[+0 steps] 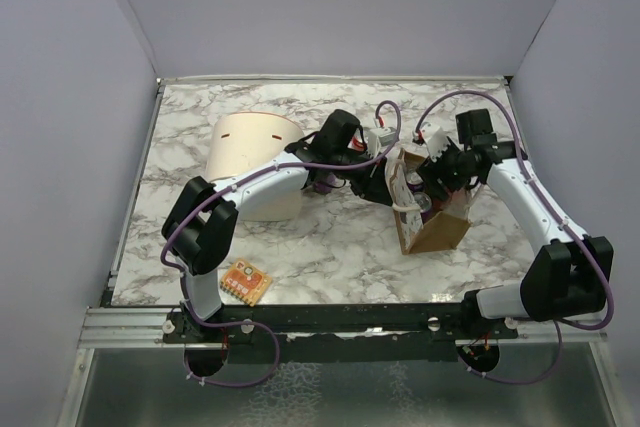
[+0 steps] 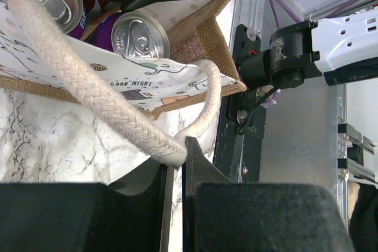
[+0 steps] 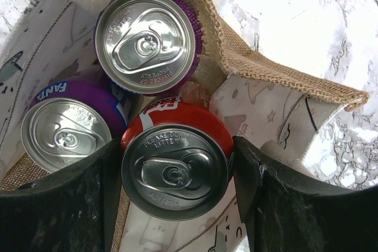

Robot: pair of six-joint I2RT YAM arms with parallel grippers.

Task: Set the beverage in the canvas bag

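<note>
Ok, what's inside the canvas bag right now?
Three upright cans: two purple cans and a red can, which the right gripper grips at the mouth. The cans cover the canvas bag's floor, so anything beneath them is hidden.

Marble table; canvas bag, tub, packet

Rough burlap canvas bag, shiny metal can

From above, the contents of the tan-brown boxy canvas bag can be seen. The print on the small flat orange packet is too small to be read.
</note>
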